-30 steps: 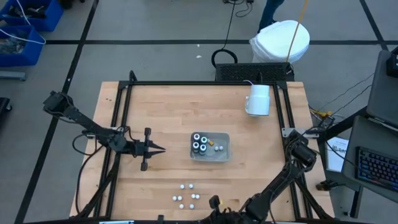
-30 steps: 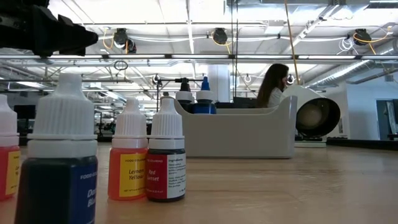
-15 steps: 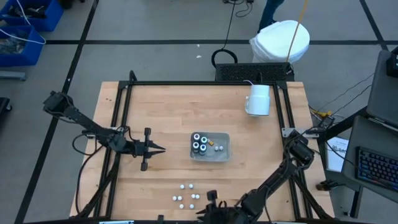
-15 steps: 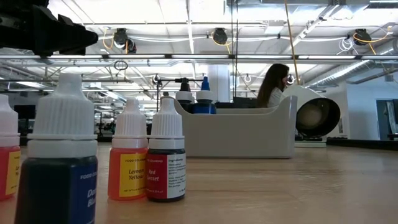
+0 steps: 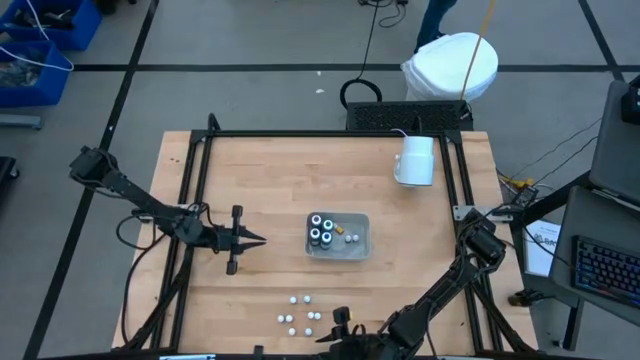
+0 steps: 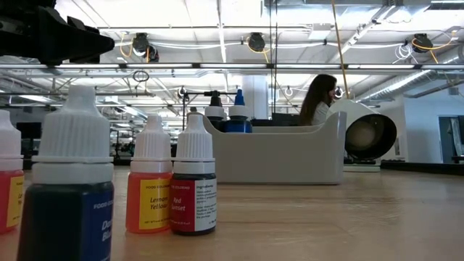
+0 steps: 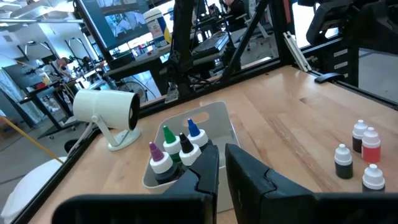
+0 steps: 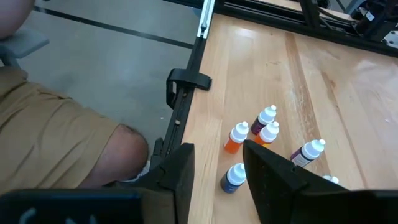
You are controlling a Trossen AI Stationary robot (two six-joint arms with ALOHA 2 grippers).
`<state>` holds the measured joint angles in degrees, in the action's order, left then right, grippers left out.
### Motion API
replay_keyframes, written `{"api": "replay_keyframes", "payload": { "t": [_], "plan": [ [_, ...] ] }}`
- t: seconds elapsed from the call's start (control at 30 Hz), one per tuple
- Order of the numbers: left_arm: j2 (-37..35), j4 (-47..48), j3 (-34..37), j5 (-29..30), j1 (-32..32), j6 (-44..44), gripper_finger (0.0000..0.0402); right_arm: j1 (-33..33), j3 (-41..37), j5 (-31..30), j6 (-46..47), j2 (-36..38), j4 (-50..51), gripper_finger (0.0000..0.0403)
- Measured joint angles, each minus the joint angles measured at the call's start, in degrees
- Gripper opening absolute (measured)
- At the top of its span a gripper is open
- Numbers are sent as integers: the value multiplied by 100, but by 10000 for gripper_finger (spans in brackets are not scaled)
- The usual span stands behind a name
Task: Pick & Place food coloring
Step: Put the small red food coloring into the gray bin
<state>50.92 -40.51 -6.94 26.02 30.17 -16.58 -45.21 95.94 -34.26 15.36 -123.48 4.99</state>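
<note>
A: Nearest item?

B: Right gripper (image 5: 338, 318), at the table's near edge. Fingers (image 8: 273, 171) parted, nothing between them.

A: Food coloring relative to it?

B: Loose dropper bottles (image 5: 302, 312) stand on the wood just beside that gripper, toward the left-arm side. Seen from the right wrist: an orange bottle (image 8: 237, 138), a blue one (image 8: 234, 177) and purple ones (image 8: 307, 152) just ahead of the fingertips, all upright, none touched. From table height: a dark blue bottle (image 6: 69, 192) closest, then a yellow-labelled one (image 6: 151, 185) and a red-labelled one (image 6: 193, 185) touching side by side.

A: Next entry, farther in?

B: Grey tray (image 5: 355, 250), mid-table. Holds dark round pots (image 5: 320, 229) in its left part and small bottles (image 5: 345, 235) beside them. The left wrist view shows purple, green, black and blue nozzle tips (image 7: 175, 144) standing in it.

A: Left gripper?

B: Left gripper (image 5: 258, 239), hovering to the left of the tray, pointing at it, apart from it. Fingers (image 7: 244, 172) nearly together with a narrow gap, holding nothing.

A: Farthest items?

B: White lamp (image 5: 415, 160), at the far right of the table (image 5: 270, 180), standing on its base in the left wrist view. Beyond the table, a person (image 6: 317, 99) in the room.
</note>
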Motion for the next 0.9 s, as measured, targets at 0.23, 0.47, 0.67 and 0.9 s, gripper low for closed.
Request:
{"api": "replay_keyframes", "payload": {
  "t": [0.23,0.47,0.67,0.9],
  "plan": [
    [0,0,0,-3,0,2,35,11,0,1,-109,0,0,130],
    [0,-1,0,-7,0,7,35,14,-2,2,-156,0,1,124],
    [0,-4,0,-16,0,7,35,15,-2,0,-150,0,0,122],
    [0,-4,0,-26,0,9,35,24,-2,-181,91,0,-7,123]
  ]
}}
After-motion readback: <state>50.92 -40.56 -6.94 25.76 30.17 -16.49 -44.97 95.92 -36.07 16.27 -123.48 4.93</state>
